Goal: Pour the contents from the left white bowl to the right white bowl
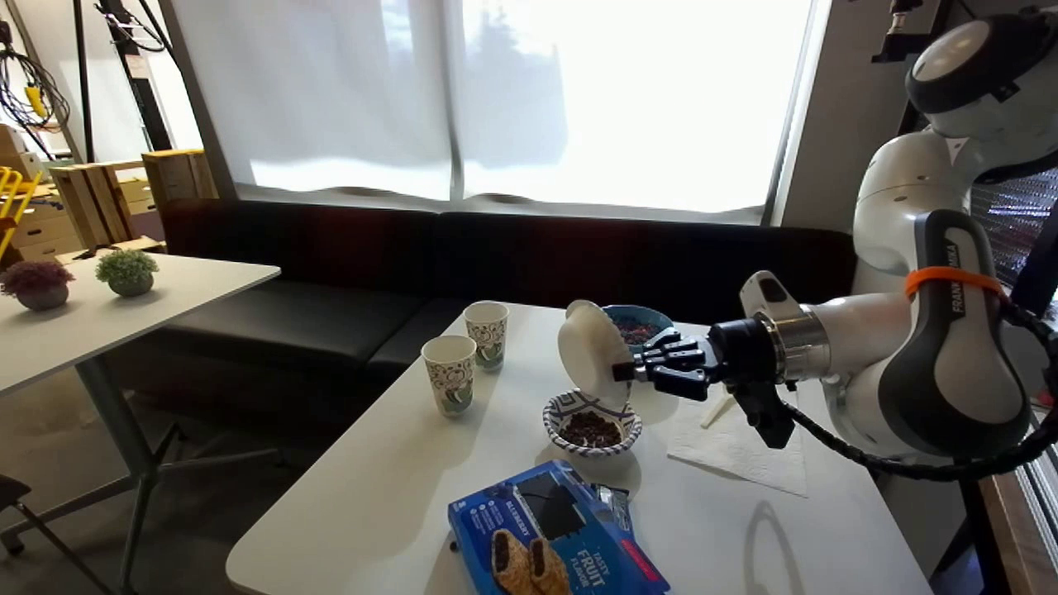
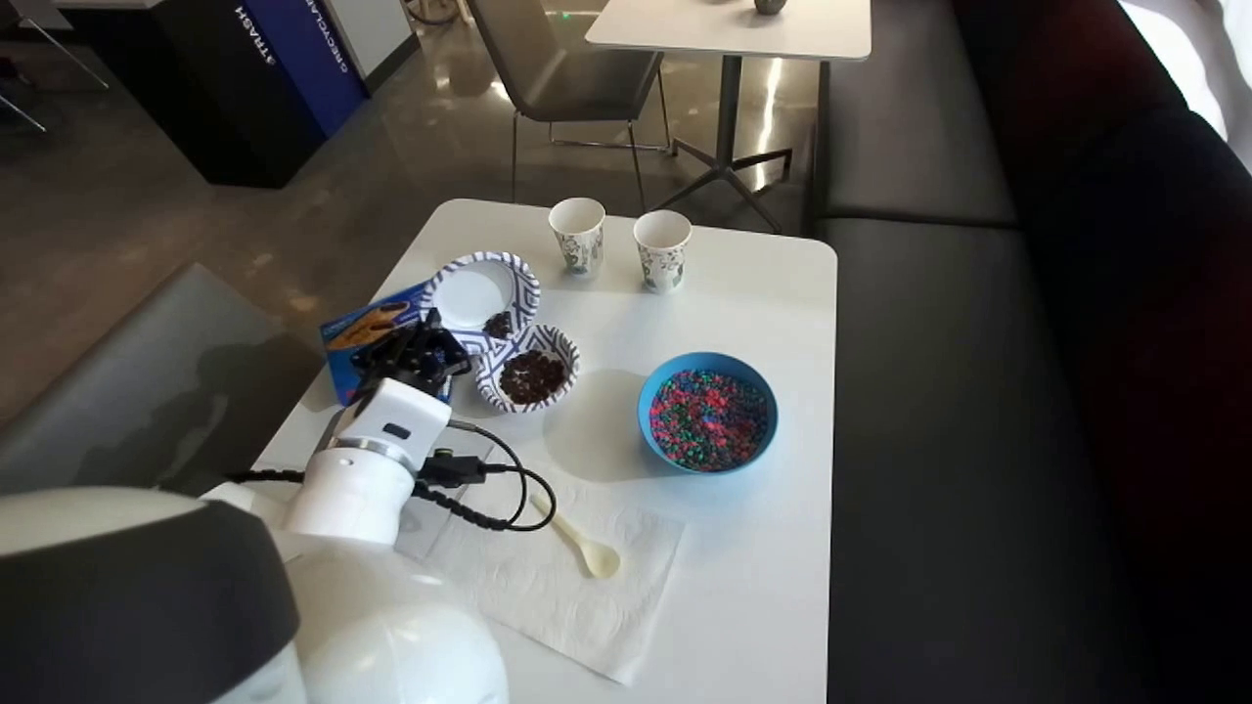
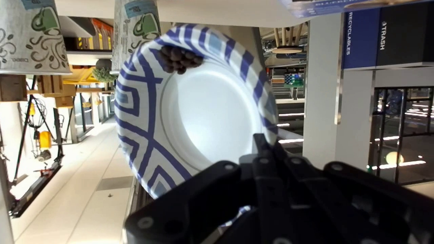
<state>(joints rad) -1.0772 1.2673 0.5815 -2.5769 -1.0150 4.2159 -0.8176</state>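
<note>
Nearest the wrist camera, the black hand [image 3: 270,146] pinches the rim of what I take to be the left white bowl [image 3: 206,108], one fingertip inside the wall and its partner apparently outside. That bowl is tipped steeply on edge, its lower lip over the rim of the right white bowl [image 1: 592,451], which stands upright on the desk [image 1: 364,512] with dark brown pieces [image 1: 589,430] in it; whether the two rims touch, I cannot tell. A small clump [image 3: 178,58] of similar pieces rests against the tipped bowl's patterned lip. The held bowl looks like coated disposable paper, so it should weigh almost nothing, and I expect its thin wall to flex under a hard squeeze and to swivel in a single pinch. The rim well away from the pouring lip, as here, seems the right hold: firm, never crushing. The pieces look round and should roll out with more tilt.
</note>
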